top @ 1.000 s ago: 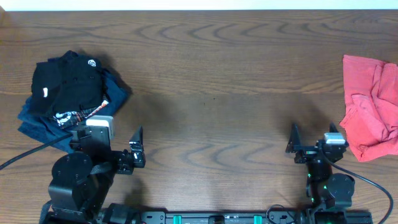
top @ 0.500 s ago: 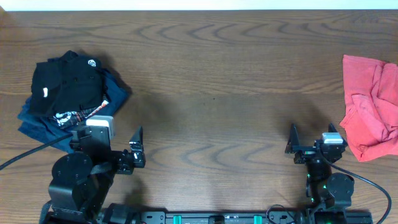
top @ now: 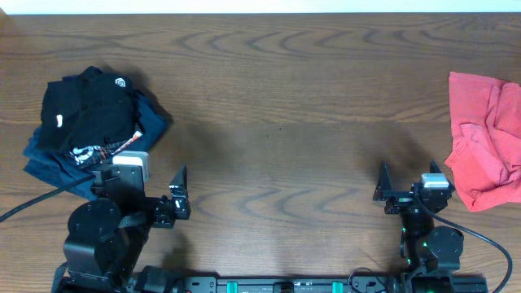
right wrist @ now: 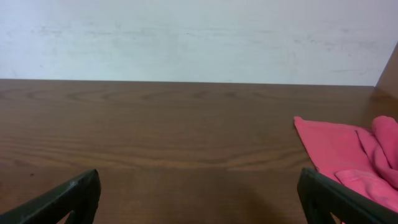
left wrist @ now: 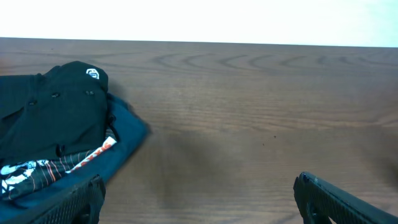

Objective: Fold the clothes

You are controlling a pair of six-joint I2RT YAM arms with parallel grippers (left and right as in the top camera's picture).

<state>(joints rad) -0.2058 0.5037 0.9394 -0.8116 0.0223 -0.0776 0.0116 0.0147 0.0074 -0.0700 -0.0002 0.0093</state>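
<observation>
The clothes lie in two heaps on the wooden table. At the far left, a crumpled black tee [top: 89, 106] with small white logo marks rests on a navy printed tee [top: 49, 161]; the left wrist view shows the black tee [left wrist: 56, 112] and the navy tee [left wrist: 124, 134] ahead on the left. A bunched red tee [top: 487, 138] lies at the right edge, and also shows in the right wrist view [right wrist: 348, 152]. My left gripper [top: 137, 181] [left wrist: 199, 199] is open and empty, just in front of the dark heap. My right gripper [top: 409, 183] [right wrist: 199, 196] is open and empty, left of the red tee.
The brown wooden table [top: 277, 98] runs between the two heaps. A white wall [right wrist: 199, 37] rises behind its far edge. Both arm bases stand at the near edge, and a black cable [top: 24, 207] trails off to the left.
</observation>
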